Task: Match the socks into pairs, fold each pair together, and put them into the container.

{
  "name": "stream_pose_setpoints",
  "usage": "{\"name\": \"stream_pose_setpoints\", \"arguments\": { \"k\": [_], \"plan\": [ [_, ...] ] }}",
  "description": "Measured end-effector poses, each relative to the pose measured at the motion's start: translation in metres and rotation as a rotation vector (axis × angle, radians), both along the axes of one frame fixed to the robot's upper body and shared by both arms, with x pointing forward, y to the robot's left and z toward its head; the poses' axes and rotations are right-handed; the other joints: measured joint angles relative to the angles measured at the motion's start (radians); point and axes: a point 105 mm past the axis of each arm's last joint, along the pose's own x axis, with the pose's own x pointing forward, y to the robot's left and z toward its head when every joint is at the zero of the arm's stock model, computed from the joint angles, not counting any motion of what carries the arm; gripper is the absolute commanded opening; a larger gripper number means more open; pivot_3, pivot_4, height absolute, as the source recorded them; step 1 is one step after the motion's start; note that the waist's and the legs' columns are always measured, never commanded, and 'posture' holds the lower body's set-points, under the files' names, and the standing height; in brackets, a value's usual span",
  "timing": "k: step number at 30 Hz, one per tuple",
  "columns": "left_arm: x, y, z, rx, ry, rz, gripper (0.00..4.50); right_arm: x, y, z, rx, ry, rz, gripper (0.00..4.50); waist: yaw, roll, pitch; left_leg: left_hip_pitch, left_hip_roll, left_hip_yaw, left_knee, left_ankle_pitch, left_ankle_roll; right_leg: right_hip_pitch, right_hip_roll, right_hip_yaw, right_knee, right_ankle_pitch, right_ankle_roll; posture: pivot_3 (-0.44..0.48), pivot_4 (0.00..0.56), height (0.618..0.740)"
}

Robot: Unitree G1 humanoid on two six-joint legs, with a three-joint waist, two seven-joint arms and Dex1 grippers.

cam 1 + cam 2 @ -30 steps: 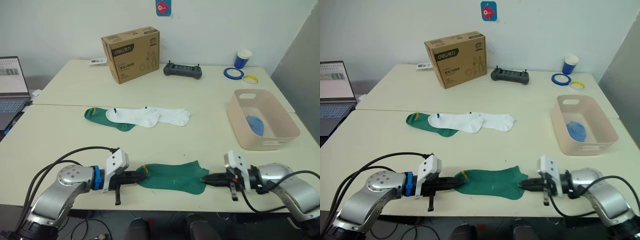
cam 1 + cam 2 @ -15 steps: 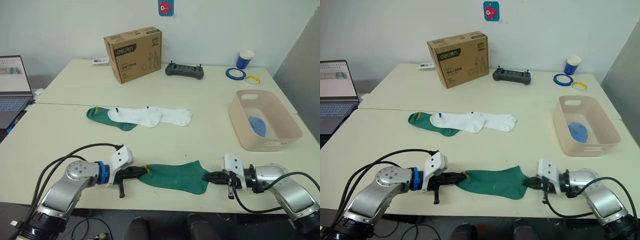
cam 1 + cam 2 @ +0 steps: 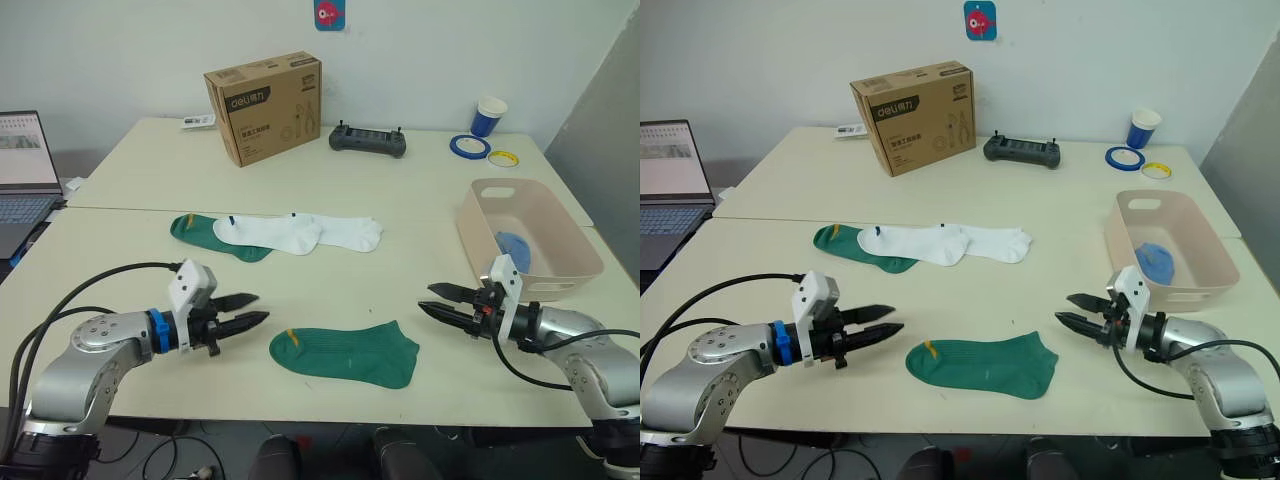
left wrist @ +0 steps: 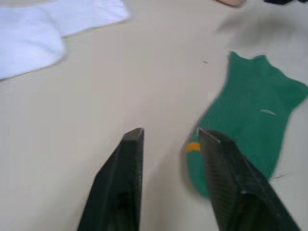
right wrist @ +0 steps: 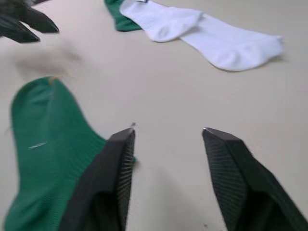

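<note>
Both the left gripper [image 3: 245,308] and right gripper [image 3: 438,301] have let go of the green sock [image 3: 345,354], now open, empty, either side of it; its mate [image 3: 200,234] awaits pairing

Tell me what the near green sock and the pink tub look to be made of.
Green sock: soft knit fabric, matte; fine ribbing shows and it lies limp and flat. Tub: likely moulded plastic, smooth with a slight sheen; rounded corners and cut-out handle slots suggest it.
</note>
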Motion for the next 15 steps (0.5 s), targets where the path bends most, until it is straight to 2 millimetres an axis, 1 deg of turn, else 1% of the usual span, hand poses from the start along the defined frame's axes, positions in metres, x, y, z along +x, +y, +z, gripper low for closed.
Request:
{"name": "stream_pose_setpoints", "arguments": {
  "k": [3, 4, 5, 8, 10, 12, 15],
  "plan": [
    [0.002, 0.016, -0.014, -0.012, -0.010, 0.132, 3.99, 0.005, 0.002, -0.003, -0.006, -0.029, -0.042, 4.43, -0.001, 0.000, 0.000, 0.000, 0.000, 0.001, 0.000, 0.000, 0.000, 0.000, 0.000, 0.001, 0.000, 0.000, 0.000, 0.000, 0.150, 0.740],
    [0.001, 0.018, -0.018, -0.010, -0.009, 0.149, 4.31, 0.005, 0.002, -0.003, -0.007, -0.031, -0.043, 4.50, 0.000, 0.000, 0.000, 0.000, 0.000, 0.000, 0.000, 0.000, 0.000, 0.000, 0.000, 0.000, 0.000, 0.000, 0.000, 0.000, 0.150, 0.740],
    [0.001, 0.019, -0.020, -0.006, -0.010, 0.161, 4.48, 0.005, 0.003, -0.004, -0.006, -0.033, -0.047, 4.50, 0.000, 0.000, 0.000, 0.000, 0.000, 0.000, 0.000, 0.000, 0.000, 0.000, 0.000, 0.000, 0.000, 0.000, 0.000, 0.000, 0.150, 0.740],
    [-0.004, 0.027, -0.026, 0.027, -0.026, 0.213, 4.48, 0.006, 0.011, -0.004, -0.001, -0.045, -0.049, 4.50, 0.000, 0.000, 0.000, 0.000, 0.000, 0.000, -0.001, 0.000, 0.000, 0.000, 0.000, 0.001, 0.000, 0.000, 0.000, 0.000, 0.150, 0.740],
    [-0.004, 0.028, -0.030, 0.038, -0.024, 0.222, 4.48, 0.005, 0.017, -0.003, -0.008, -0.052, -0.034, 4.50, 0.000, 0.000, 0.000, 0.000, 0.000, 0.000, 0.000, 0.000, 0.000, 0.000, 0.000, 0.001, 0.000, -0.001, -0.002, 0.000, 0.150, 0.740],
    [0.000, 0.028, -0.028, 0.041, -0.038, 0.230, 4.48, 0.005, 0.022, 0.001, -0.015, -0.069, -0.013, 4.50, 0.001, 0.000, 0.000, 0.000, 0.000, 0.000, 0.000, 0.000, 0.000, 0.000, 0.000, 0.000, 0.000, -0.002, -0.004, 0.000, 0.150, 0.740],
    [0.017, 0.026, -0.018, 0.047, -0.082, 0.225, 4.48, 0.007, 0.031, 0.011, -0.020, -0.095, 0.026, 4.50, 0.004, 0.000, 0.000, 0.000, 0.000, 0.000, 0.000, 0.000, 0.000, 0.000, 0.000, 0.000, 0.000, -0.002, -0.005, 0.000, 0.150, 0.740]
  ]
}}
